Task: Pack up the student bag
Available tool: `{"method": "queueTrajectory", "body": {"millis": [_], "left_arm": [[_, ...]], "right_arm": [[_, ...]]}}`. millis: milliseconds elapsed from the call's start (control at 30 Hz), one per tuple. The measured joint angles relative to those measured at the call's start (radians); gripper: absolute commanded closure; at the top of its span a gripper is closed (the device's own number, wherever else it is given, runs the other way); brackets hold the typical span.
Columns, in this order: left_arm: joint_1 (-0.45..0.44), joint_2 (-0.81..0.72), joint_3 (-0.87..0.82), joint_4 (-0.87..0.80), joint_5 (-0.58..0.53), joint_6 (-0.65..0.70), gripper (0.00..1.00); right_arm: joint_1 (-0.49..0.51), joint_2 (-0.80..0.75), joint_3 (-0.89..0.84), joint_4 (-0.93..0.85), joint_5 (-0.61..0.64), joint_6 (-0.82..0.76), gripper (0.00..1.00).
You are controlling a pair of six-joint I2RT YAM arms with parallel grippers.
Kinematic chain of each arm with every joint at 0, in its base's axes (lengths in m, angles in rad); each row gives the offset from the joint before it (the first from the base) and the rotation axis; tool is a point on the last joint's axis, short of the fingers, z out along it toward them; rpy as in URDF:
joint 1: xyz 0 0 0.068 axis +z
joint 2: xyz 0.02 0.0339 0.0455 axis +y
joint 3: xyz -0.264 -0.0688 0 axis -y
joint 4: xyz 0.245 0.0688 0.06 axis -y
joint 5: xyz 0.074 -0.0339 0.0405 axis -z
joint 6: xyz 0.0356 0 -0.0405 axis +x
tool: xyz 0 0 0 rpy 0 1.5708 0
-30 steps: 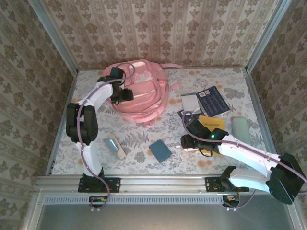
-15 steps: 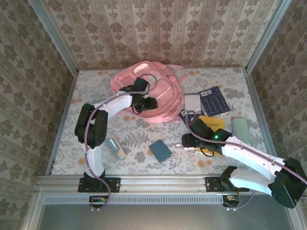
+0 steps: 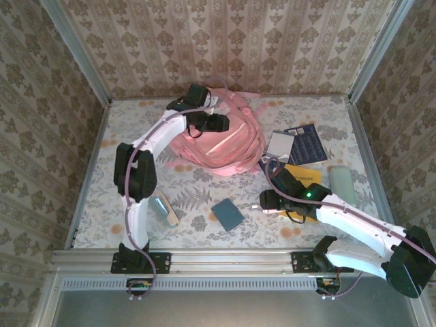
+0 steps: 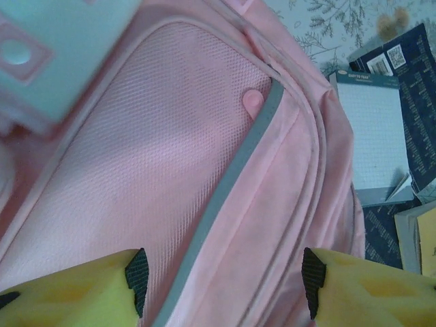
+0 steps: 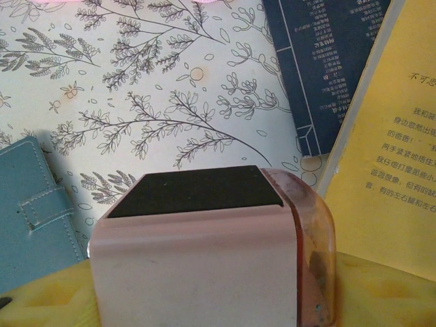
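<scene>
The student bag (image 3: 228, 146), big and pink, lies at the back middle of the table, its mesh panel (image 4: 136, 157) facing my left wrist camera. My left gripper (image 3: 212, 123) is at the bag's upper part. In the left wrist view the left gripper (image 4: 223, 279) has its jaws wide apart, with pink fabric and a grey strip spanning the gap from pad to pad. My right gripper (image 3: 270, 203) hovers low over the table right of centre, shut on a small pink box (image 5: 197, 266) with a black face and an amber side.
A gridded pad (image 3: 280, 144) and a dark blue booklet (image 3: 308, 142) lie right of the bag. A yellow book (image 3: 304, 176) lies under my right arm, a pale green case (image 3: 342, 184) beyond it. A teal wallet (image 3: 227, 214) and a small teal-and-tan item (image 3: 163, 208) lie near the front.
My left arm swung right and back, and the bag went with it. The right gripper barely moved.
</scene>
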Motion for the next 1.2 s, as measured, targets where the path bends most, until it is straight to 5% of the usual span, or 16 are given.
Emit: {"method": "queueTrajectory", "body": {"millis": [233,567,967,1200], "left_arm": [[0.006,0.172,0.059,-0.046,0.109,0.067,0.39],[0.008,0.172,0.024,-0.013,0.137,0.083,0.42],[0.002,0.142,-0.060,0.069,0.251,0.063,0.59],[0.000,0.123,-0.080,0.095,0.308,0.042,0.81]], "right_arm": [[-0.009,-0.002,0.000,-0.011,0.000,0.000,0.46],[-0.011,-0.006,0.001,-0.023,-0.003,0.000,0.46],[-0.011,0.055,0.008,-0.018,-0.010,0.000,0.46],[-0.015,0.063,0.012,-0.014,-0.011,0.000,0.46]]}}
